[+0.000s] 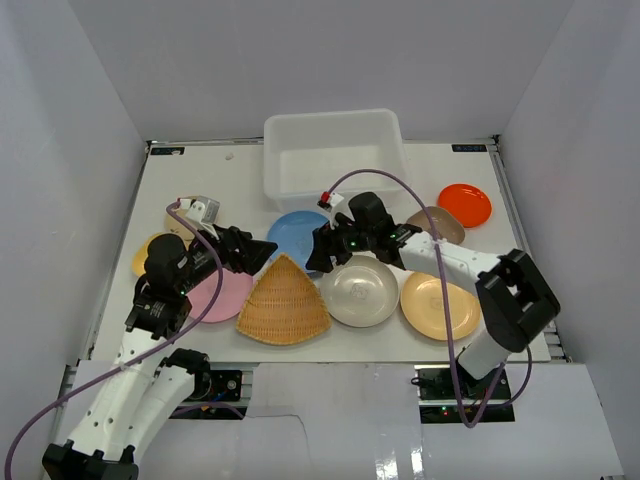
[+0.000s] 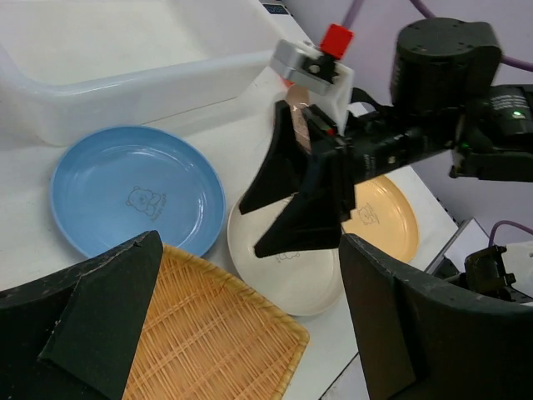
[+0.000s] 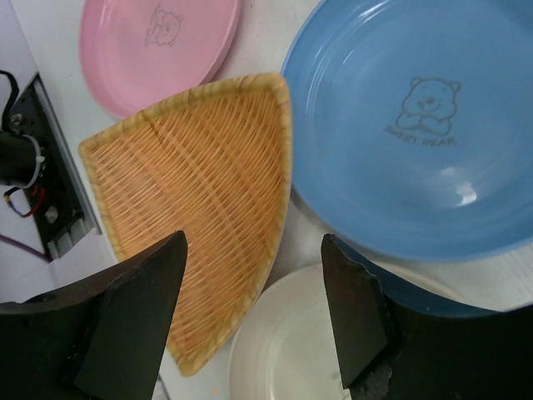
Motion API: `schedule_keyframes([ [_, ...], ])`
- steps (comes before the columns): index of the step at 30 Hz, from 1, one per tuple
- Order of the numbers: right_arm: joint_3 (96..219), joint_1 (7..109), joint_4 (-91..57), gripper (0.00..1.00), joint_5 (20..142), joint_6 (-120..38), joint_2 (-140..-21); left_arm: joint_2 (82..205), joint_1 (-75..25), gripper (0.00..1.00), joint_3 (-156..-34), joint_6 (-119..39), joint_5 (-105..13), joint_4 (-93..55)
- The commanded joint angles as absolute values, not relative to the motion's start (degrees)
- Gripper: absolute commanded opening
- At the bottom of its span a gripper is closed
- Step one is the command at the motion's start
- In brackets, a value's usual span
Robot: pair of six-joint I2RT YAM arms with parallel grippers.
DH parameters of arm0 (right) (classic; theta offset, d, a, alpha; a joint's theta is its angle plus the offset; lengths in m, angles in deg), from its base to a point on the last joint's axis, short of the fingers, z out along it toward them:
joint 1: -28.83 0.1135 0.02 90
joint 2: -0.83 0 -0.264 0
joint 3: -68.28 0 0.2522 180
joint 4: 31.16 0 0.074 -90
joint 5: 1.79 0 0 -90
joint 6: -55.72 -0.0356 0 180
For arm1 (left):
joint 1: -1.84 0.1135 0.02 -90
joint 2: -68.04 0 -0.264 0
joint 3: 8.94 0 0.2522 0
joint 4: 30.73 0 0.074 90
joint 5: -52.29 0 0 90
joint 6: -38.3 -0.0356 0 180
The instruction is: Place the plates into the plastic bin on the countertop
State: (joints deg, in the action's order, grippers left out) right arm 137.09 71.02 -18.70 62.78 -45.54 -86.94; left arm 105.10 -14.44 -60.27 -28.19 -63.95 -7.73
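The white plastic bin (image 1: pixel 335 150) stands at the back of the countertop (image 1: pixel 235 175), with nothing showing inside. My left gripper (image 1: pixel 262 252) is open and empty, high above the tip of the fan-shaped wicker tray (image 1: pixel 285 303); the left wrist view shows its fingers spread over the tray (image 2: pixel 208 333). My right gripper (image 1: pixel 325 255) is open and empty, hovering over the gap between the wicker tray (image 3: pixel 200 192), the blue plate (image 3: pixel 416 125) and the cream plate (image 3: pixel 291 350). The blue plate (image 1: pixel 297 235) lies in front of the bin.
A pink plate (image 1: pixel 222 295) and a yellow plate (image 1: pixel 148 252) lie at the left. A peach plate (image 1: pixel 438 305), a brown plate (image 1: pixel 436 224) and an orange plate (image 1: pixel 465 204) lie at the right. The two grippers are close together, tips facing each other.
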Motion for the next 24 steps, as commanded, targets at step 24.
schedule_keyframes([
  [24, 153.85, 74.62, -32.34, 0.35, 59.11, -48.51, -113.61, 103.99, -15.48, 0.98, -61.99, -29.29, -61.88, -6.24],
])
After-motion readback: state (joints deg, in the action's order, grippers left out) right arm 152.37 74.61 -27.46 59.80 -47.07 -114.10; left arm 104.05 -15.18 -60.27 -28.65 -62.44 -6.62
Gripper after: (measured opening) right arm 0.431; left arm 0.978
